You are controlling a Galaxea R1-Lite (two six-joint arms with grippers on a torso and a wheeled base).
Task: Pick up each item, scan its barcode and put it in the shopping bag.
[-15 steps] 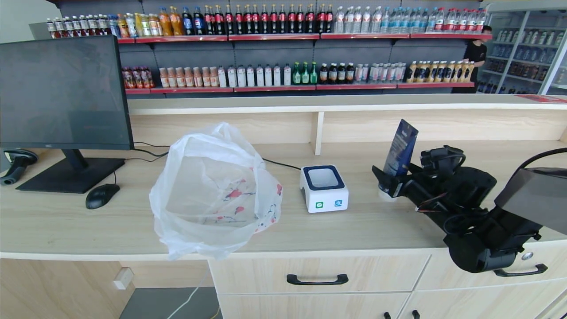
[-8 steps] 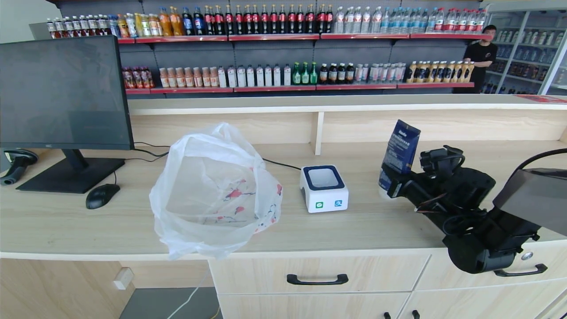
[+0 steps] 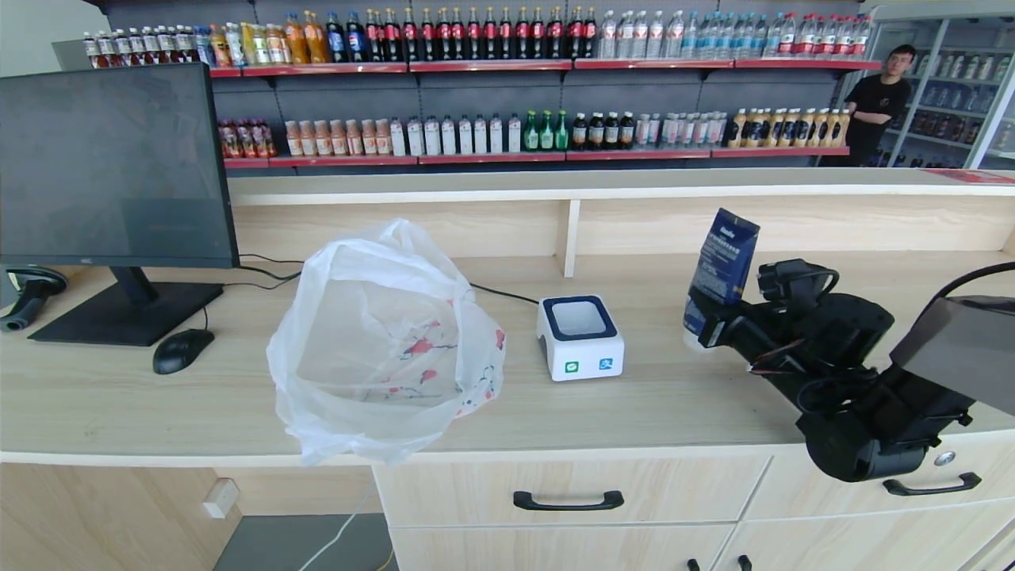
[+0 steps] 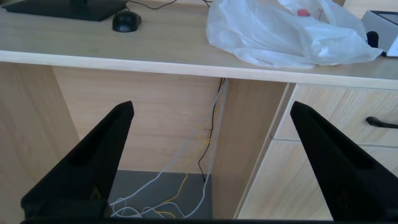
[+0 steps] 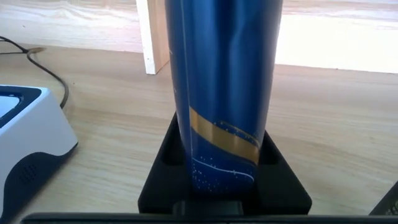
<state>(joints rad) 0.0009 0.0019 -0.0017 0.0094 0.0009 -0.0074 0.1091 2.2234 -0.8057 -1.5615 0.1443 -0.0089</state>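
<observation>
A dark blue pouch (image 3: 723, 258) with a gold stripe stands upright in my right gripper (image 3: 702, 321), which is shut on its lower part just above the counter, right of the scanner. In the right wrist view the blue pouch (image 5: 224, 87) rises between the two black fingers (image 5: 163, 155). The white barcode scanner (image 3: 580, 337) with its dark-rimmed window sits mid-counter; its corner (image 5: 28, 146) shows in the right wrist view. The white plastic shopping bag (image 3: 386, 349) stands open to its left. My left gripper (image 4: 211, 165) hangs open in front of the counter edge, with the bag (image 4: 286, 31) beyond it.
A monitor (image 3: 115, 170), a black mouse (image 3: 182, 350) and a handheld scanner (image 3: 28, 297) occupy the counter's left end. A raised wooden ledge (image 3: 618, 190) with a divider (image 3: 568, 238) runs behind. Drawers with black handles (image 3: 567, 500) lie below. Cables (image 4: 205, 149) hang under the counter.
My right gripper has lifted the blue pouch slightly, shifted it a little right and turned it so its broad face shows more. The left arm has not moved.
</observation>
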